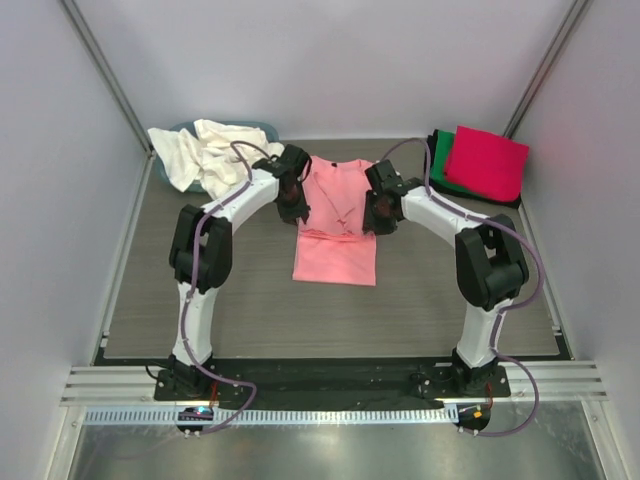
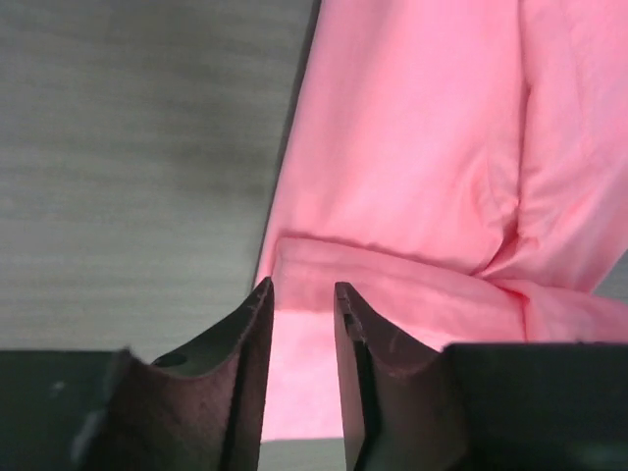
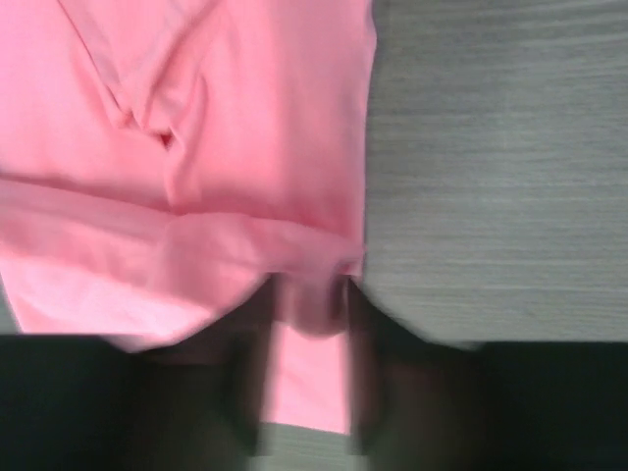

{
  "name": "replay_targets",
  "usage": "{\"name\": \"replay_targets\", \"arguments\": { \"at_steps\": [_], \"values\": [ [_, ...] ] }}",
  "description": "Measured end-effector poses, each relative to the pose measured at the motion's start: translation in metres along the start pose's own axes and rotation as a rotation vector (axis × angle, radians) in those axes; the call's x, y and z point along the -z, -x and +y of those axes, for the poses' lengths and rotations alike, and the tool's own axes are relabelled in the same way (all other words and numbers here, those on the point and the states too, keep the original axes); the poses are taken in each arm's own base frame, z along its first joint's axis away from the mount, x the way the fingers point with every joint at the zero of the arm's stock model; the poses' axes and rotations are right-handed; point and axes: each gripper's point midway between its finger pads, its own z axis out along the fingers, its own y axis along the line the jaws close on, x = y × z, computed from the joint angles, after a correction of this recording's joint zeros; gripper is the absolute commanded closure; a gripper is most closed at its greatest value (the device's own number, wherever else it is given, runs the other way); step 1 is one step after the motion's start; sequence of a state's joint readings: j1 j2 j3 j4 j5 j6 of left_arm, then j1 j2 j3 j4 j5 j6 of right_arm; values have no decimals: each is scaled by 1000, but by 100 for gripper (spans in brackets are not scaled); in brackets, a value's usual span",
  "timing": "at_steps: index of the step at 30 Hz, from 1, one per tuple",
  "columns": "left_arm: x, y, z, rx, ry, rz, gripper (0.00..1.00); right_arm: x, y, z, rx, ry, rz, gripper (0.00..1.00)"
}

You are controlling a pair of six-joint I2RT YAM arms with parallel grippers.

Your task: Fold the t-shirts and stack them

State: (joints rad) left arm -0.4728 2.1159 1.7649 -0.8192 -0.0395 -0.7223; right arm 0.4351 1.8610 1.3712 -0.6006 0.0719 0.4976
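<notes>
A salmon pink t-shirt (image 1: 335, 252) lies partly folded in the middle of the table, with its lower part doubled over the upper. My left gripper (image 1: 293, 205) hangs over its left edge and my right gripper (image 1: 377, 215) over its right edge. In the left wrist view the jaws (image 2: 302, 287) stand a little apart just above the fold of the pink shirt (image 2: 412, 147), and nothing is pinched. The right wrist view is blurred. There the right gripper (image 3: 309, 289) is also parted, and a lobe of the pink shirt (image 3: 196, 147) sags between its tips.
Cream white t-shirts (image 1: 205, 152) are heaped in a teal-blue tub (image 1: 262, 130) at the back left. At the back right, a folded magenta red t-shirt (image 1: 487, 162) lies on a green one (image 1: 441, 160) and a black one. Grey walls close in both sides.
</notes>
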Motion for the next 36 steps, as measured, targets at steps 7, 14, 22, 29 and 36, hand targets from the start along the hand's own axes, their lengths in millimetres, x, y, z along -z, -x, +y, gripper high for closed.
{"name": "replay_targets", "arguments": {
  "at_steps": [7, 14, 22, 29, 36],
  "values": [
    [-10, 83, -16, 56, -71, -17, 39, -4, 94, 19, -17, 6, -76, 18],
    [65, 85, 13, 88, -100, -77, 34, 58, 123, 33, -25, 114, -198, 20],
    [98, -20, 35, 35, -141, -12, 27, 53, -29, 11, -41, 219, 30, 22],
    [54, -107, 68, 41, -104, 114, 29, 32, -106, -11, -98, 245, 168, 34],
    [48, -130, 79, 89, -148, 90, 33, 23, -116, -8, -129, 295, 158, 44]
  ]
}}
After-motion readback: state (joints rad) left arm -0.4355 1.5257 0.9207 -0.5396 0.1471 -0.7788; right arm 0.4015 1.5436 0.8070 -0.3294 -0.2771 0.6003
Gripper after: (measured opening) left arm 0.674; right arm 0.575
